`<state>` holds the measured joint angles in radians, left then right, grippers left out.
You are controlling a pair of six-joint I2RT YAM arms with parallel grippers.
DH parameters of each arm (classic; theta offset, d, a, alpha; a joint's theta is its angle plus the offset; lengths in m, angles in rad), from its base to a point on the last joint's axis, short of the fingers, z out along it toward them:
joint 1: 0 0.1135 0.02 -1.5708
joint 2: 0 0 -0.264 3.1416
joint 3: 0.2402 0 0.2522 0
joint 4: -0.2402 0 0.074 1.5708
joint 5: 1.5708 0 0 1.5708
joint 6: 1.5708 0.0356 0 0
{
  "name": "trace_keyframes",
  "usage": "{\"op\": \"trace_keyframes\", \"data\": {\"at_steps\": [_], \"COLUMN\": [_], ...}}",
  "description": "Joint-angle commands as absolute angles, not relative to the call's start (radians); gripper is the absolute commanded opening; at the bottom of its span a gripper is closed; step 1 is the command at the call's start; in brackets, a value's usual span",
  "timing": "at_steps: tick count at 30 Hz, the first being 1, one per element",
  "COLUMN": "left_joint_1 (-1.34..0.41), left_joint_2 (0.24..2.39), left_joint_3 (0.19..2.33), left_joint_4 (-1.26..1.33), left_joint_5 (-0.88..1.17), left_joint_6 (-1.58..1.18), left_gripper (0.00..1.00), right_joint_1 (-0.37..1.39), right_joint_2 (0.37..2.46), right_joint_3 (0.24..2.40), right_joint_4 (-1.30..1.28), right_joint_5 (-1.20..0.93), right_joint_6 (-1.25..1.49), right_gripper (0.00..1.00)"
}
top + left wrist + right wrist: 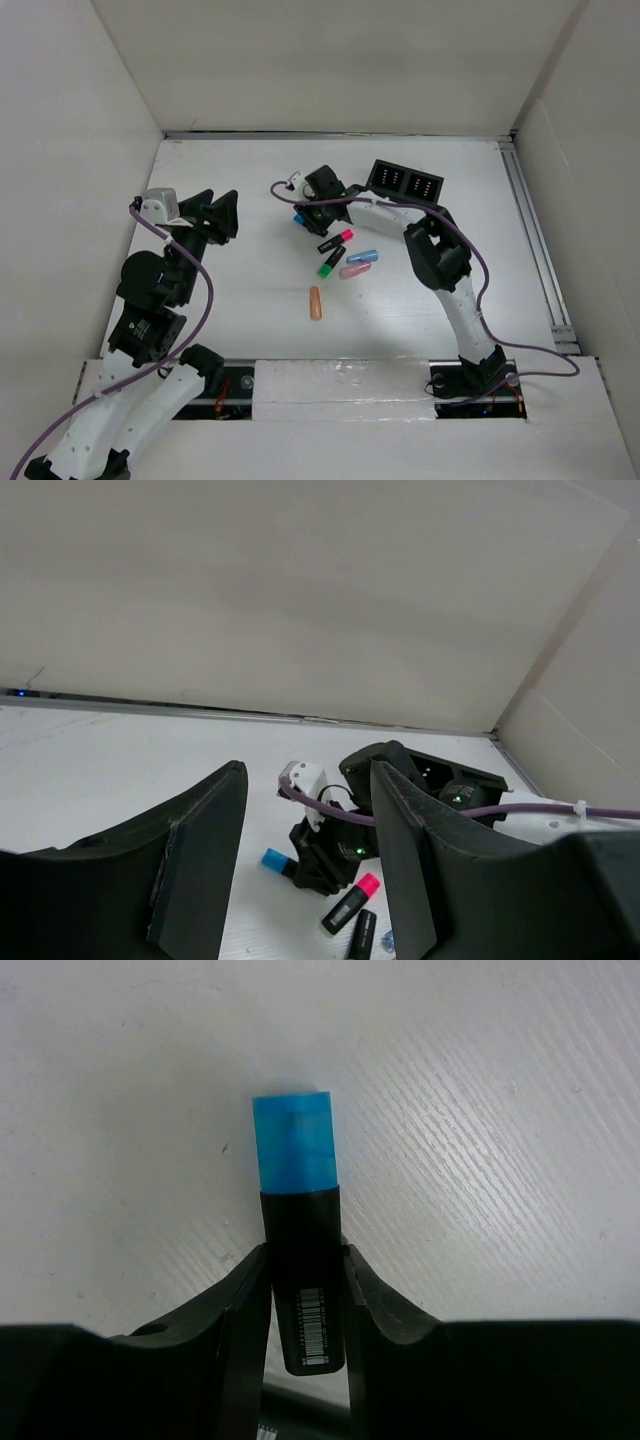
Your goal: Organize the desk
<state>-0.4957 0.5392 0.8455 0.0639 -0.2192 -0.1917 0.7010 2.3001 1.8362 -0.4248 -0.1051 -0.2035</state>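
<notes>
Desk (pixel 240 290) looks barely sorted. From above, five loose pens (pixel 331 263) lie just on the base side of your right gripper (pixel 305 215), with the organizer (pixel 407 181) off to its right and your left gripper (pixel 225 215) well apart. From the left wrist, your left gripper (pixel 308 780) stands partly open over the desk (pixel 90 770), holding nothing. From the right wrist, your right gripper (pixel 305 1260) presses both sides of the blue-capped marker (pixel 297 1160), which lies on the desk (pixel 480 1110).
</notes>
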Motion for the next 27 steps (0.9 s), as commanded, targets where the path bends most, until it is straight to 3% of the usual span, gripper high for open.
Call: {"op": "trace_keyframes", "data": {"at_steps": [1,13,20,27], "left_joint_1": [-0.497,-0.497,-0.497,-0.497], "left_joint_2": [0.535,0.545,0.543,0.537], "left_joint_3": [0.845,0.844,0.845,0.845], "left_joint_4": [0.117,0.117,0.115,0.117], "left_joint_5": [-0.229,-0.221,-0.21,-0.207], "left_joint_6": [-0.183,-0.184,-0.19,-0.19], "left_gripper": [0.49,0.49,0.49,0.49], "right_joint_1": [0.697,0.536,0.414,0.331], "right_joint_2": [2.274,1.794,1.571,1.578], "right_joint_3": [1.81,1.432,1.207,1.181], "right_joint_4": [-0.329,0.165,0.346,0.374], "right_joint_5": [-0.146,-0.307,-0.12,0.024], "right_joint_6": [-0.172,0.135,0.274,0.308], "right_gripper": [0.04,0.0,0.01,0.02]}}
